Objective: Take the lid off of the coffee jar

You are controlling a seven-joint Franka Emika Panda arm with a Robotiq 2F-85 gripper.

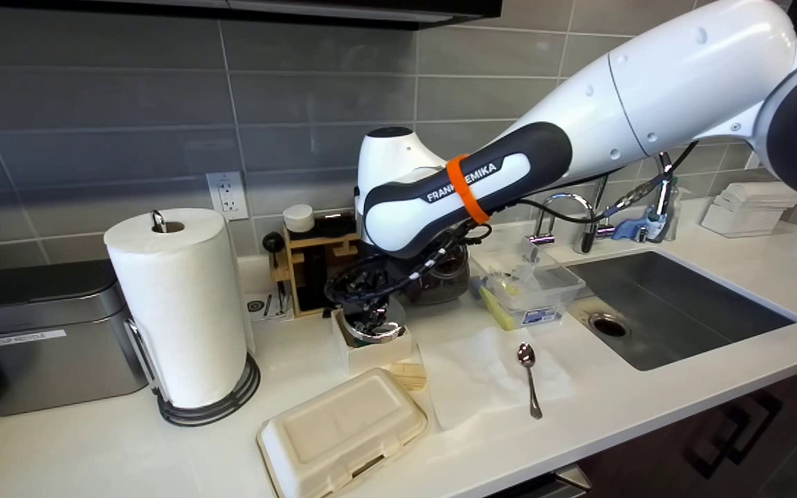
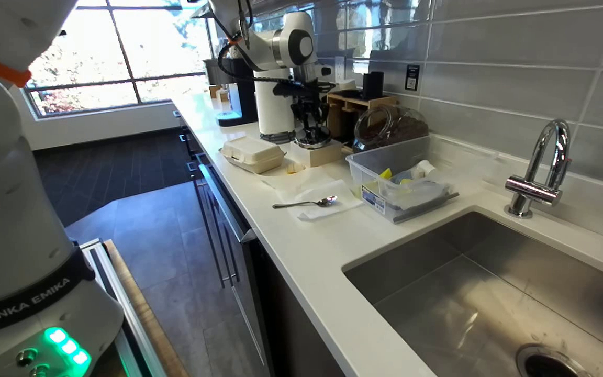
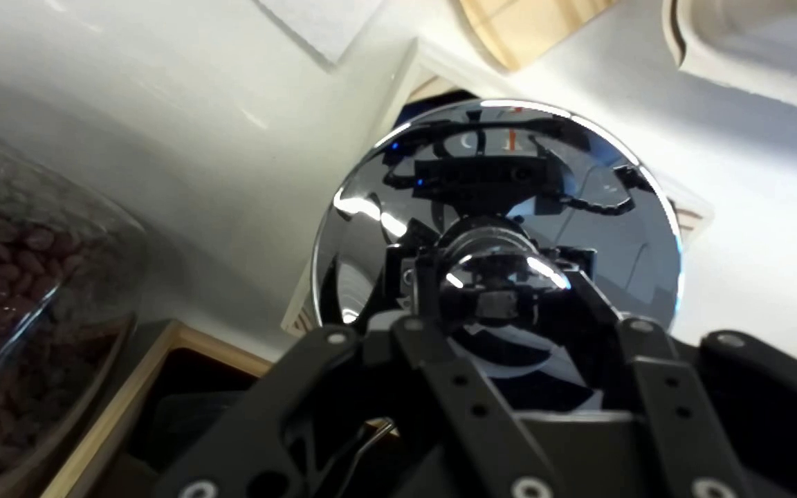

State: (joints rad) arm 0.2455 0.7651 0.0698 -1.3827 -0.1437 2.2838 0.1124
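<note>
The coffee jar is a clear glass jar [image 1: 440,282] of dark beans against the back wall. It shows in the exterior view too [image 2: 410,128], where its slanted round mouth has no lid on it, and partly in the wrist view [image 3: 14,304]. The lid [image 3: 488,180] is a shiny chrome disc with a round knob. My gripper [image 3: 502,283] has a finger on each side of the knob and appears shut on it. The lid sits at the top of a small white box [image 1: 379,356]; I cannot tell whether it rests on the box. The fingertips are partly hidden by dark reflections.
A takeout container [image 1: 343,432] and paper towel roll [image 1: 177,304] stand near the box. A wooden organizer [image 1: 295,277] is behind it. A plastic bin [image 2: 385,196], a spoon [image 1: 528,373] on paper and the sink [image 2: 469,293] lie along the counter.
</note>
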